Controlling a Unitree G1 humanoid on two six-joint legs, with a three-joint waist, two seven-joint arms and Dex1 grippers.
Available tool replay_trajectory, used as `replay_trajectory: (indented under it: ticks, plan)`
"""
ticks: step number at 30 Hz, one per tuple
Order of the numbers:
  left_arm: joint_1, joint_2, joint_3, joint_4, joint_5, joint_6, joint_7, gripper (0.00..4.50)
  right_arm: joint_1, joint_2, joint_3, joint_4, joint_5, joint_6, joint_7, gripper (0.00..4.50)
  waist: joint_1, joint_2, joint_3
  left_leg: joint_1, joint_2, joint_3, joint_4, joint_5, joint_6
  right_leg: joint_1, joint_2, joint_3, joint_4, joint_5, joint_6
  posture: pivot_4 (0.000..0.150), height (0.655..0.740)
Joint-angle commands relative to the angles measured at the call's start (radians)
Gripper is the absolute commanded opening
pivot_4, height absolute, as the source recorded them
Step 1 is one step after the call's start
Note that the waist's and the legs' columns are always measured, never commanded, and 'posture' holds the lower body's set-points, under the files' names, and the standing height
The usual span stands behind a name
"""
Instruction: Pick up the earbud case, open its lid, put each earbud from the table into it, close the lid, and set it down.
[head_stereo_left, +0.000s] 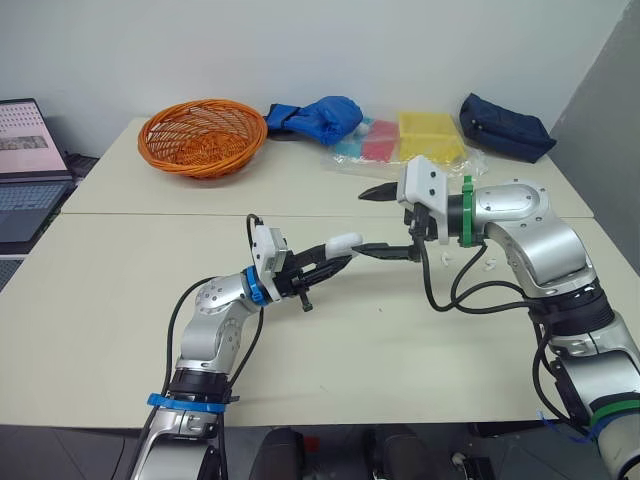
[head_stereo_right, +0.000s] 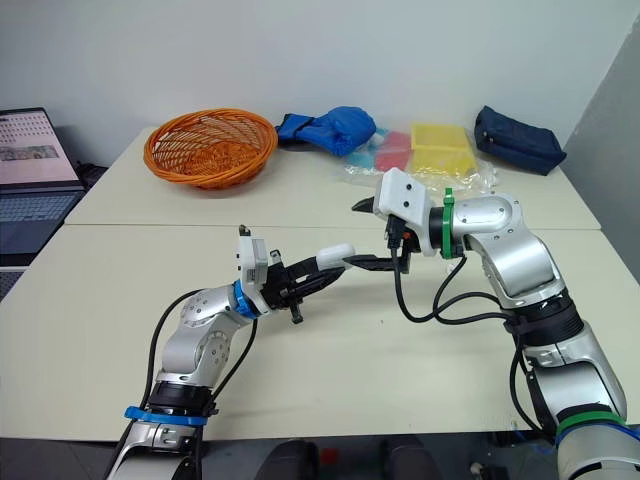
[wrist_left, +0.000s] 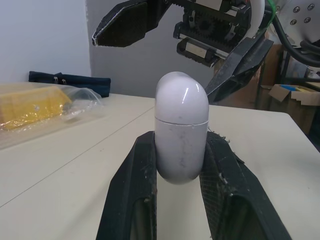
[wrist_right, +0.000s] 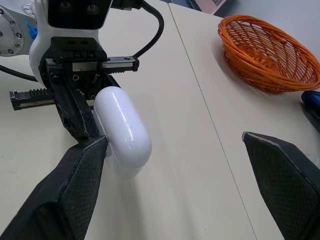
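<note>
From the head camera, the left tool (head_stereo_left: 336, 257) is raised over the middle of the near surface (head_stereo_left: 120, 300), its two black fingers closed on the lower end of the white earbud case (head_stereo_left: 345, 241), which points toward the robot's right and hangs clear of the surface. The right tool (head_stereo_left: 361, 222) faces it with its fingers spread wide, one above the case and the other reaching in level with it. Beneath the right forearm, one small white earbud (head_stereo_left: 443, 260) lies on the surface and another (head_stereo_left: 489, 266) lies a little further right. At the back are an orange basket (head_stereo_left: 203, 136), a blue bundle (head_stereo_left: 320, 115), yellow and pink packets in clear plastic (head_stereo_left: 430, 135) and a dark pouch (head_stereo_left: 505, 125); a laptop (head_stereo_left: 25, 170) sits at the far left. In the left wrist view, the case stands pinched between the two fingers, its lid seam shut and its rounded top free, with the right tool open just beyond it. In the right wrist view, one right finger lies at the side of the case, whether touching I cannot tell, and the other is well apart from it.
</note>
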Motion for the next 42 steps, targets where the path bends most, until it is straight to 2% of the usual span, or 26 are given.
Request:
replay_trajectory:
  ticks: [1,16,31,37,40,42]
  plan:
    - [-0.024,0.002,-0.016,-0.023,-0.016,-0.025,-0.025,0.77,-0.01,-0.007,-0.013,-0.027,-0.009,-0.013,-0.003,4.49,0.0,0.0,0.0,0.0,0.0,0.0,0.0,0.0,0.0,0.0,0.0,0.0,0.0,0.0,0.0,0.15,0.74]
    - [-0.028,-0.008,-0.027,-0.011,-0.015,-0.039,-0.032,0.77,-0.037,0.017,-0.04,0.005,-0.008,0.023,-0.047,4.49,0.0,0.0,0.0,-0.001,0.0,0.0,-0.001,0.0,0.0,-0.002,0.0,0.001,0.0,0.0,0.0,0.15,0.74]
    - [-0.035,-0.004,-0.03,0.007,-0.019,-0.05,-0.04,0.77,-0.031,-0.015,-0.11,-0.115,0.139,0.237,-0.031,4.49,0.0,0.0,0.0,-0.002,0.0,0.0,-0.002,0.0,0.0,-0.004,0.0,0.001,0.0,0.0,0.0,0.15,0.74]
    - [-0.036,-0.001,-0.011,0.026,-0.013,-0.065,-0.012,0.77,-0.002,-0.057,-0.259,-0.205,0.342,0.521,-0.076,4.49,0.0,0.0,0.0,-0.002,0.0,-0.001,-0.002,0.0,0.0,-0.003,0.0,0.001,0.0,0.0,0.0,0.15,0.74]
    - [-0.027,0.011,0.032,0.028,-0.01,-0.083,0.044,0.77,0.088,-0.088,-0.415,-0.188,0.346,0.658,-0.234,4.49,0.006,0.0,0.0,-0.003,0.0,-0.001,-0.001,0.0,0.0,-0.003,-0.001,0.001,-0.001,0.0,0.0,0.15,0.74]
    - [-0.011,0.016,0.046,0.014,-0.007,-0.087,0.072,0.77,0.171,-0.057,-0.462,-0.203,0.288,0.65,-0.369,4.49,0.006,0.0,0.0,-0.004,0.0,-0.001,-0.001,0.0,0.0,-0.003,-0.003,0.001,-0.002,0.0,0.0,0.15,0.74]
